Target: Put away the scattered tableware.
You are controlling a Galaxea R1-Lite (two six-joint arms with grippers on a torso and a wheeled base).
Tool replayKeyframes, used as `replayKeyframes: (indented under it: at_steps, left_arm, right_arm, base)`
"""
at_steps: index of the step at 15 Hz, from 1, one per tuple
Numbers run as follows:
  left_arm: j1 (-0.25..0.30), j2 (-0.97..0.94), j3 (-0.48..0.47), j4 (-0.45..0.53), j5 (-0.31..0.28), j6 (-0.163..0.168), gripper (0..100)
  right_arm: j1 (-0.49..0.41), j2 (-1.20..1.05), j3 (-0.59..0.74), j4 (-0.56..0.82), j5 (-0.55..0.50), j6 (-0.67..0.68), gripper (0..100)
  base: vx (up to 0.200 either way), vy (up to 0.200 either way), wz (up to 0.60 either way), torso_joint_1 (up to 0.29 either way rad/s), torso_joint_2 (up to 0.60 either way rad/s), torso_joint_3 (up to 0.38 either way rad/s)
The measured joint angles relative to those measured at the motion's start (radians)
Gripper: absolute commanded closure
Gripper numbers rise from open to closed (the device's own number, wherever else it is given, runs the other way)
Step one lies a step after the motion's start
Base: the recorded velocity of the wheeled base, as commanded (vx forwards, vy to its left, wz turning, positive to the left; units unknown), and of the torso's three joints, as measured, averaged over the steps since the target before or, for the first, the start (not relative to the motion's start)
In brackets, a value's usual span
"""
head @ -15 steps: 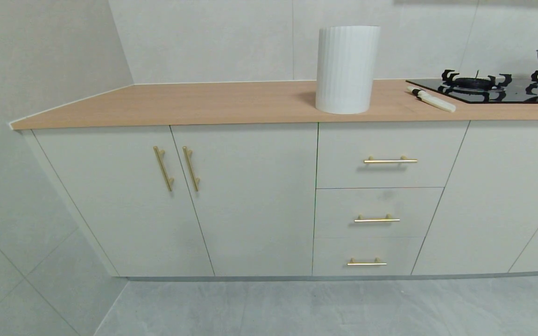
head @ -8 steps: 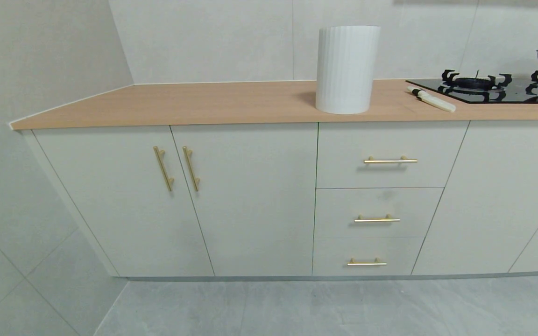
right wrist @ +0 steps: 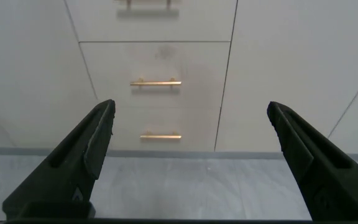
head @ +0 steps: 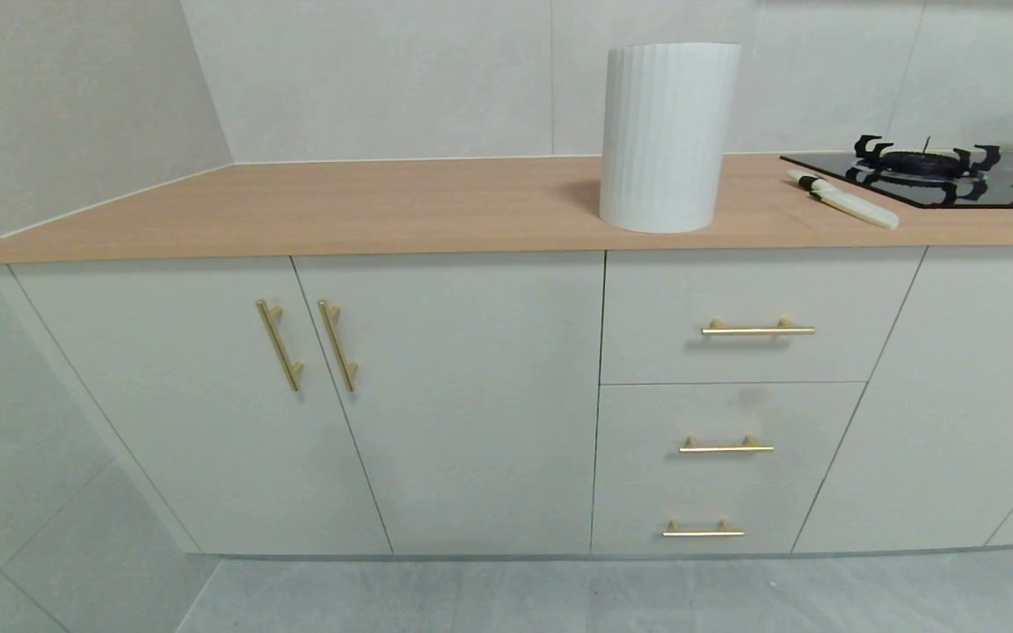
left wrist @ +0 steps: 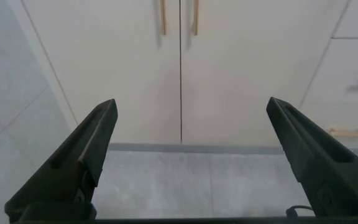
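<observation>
Left gripper [left wrist: 191,106], right gripper [right wrist: 190,107] both wide open, empty, low by cabinets [head: 436,396]; sloppy reach could shove knife [head: 842,200] (close to countertop [head: 339,202] edge) off or clip the white canister [head: 667,136].

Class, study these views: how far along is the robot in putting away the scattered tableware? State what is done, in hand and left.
Done: nothing visible; the knife lies on the countertop beside the hob, and the drawers are shut. In hand: nothing; the left tool and right tool are open and empty, facing the cabinet fronts. Left: probably the whole job, starting with the knife.
</observation>
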Motion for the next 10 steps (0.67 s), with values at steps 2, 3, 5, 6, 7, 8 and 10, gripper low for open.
replayKeyframes:
  at_steps: [2,3,5,6,7,8,10]
  left_arm:
    - [0.000,0.000,0.000,-0.001,0.000,-0.001,0]
    - [0.001,0.000,0.000,0.000,0.000,-0.001,0]
    - [0.000,0.000,0.000,0.000,0.000,-0.001,0]
    - [0.000,0.000,0.000,-0.001,0.000,-0.001,0]
    - [0.001,0.000,0.000,0.000,0.000,-0.001,0]
    - [0.001,0.000,0.000,-0.001,0.000,-0.001,0]
    - [0.000,0.000,0.000,-0.001,0.000,-0.001,0]
  right_arm:
    - [0.000,0.000,0.000,0.000,0.000,0.000,0]
    - [0.000,0.000,0.000,0.000,0.000,0.000,0]
    - [0.000,0.000,0.000,0.000,0.000,0.000,0]
    - [0.000,0.000,0.000,0.000,0.000,0.000,0]
    - [0.000,0.000,0.000,0.000,0.000,0.000,0]
    - [0.000,0.000,0.000,0.000,0.000,0.000,0]
    - [0.000,0.001,0.000,0.000,0.000,0.000,0]
  base:
    - [0.200,0.000,0.00,0.002,0.00,0.002]
    - [0.200,0.000,0.00,-0.002,0.01,0.002]
    - [0.200,0.000,0.00,0.002,0.00,0.000]
    - [0.200,0.000,0.00,0.002,0.00,0.002]
    - [0.200,0.000,0.00,-0.002,0.00,0.002]
    - [0.200,0.000,0.00,0.002,0.01,0.007]
    - [0.200,0.000,0.00,0.000,0.00,0.002]
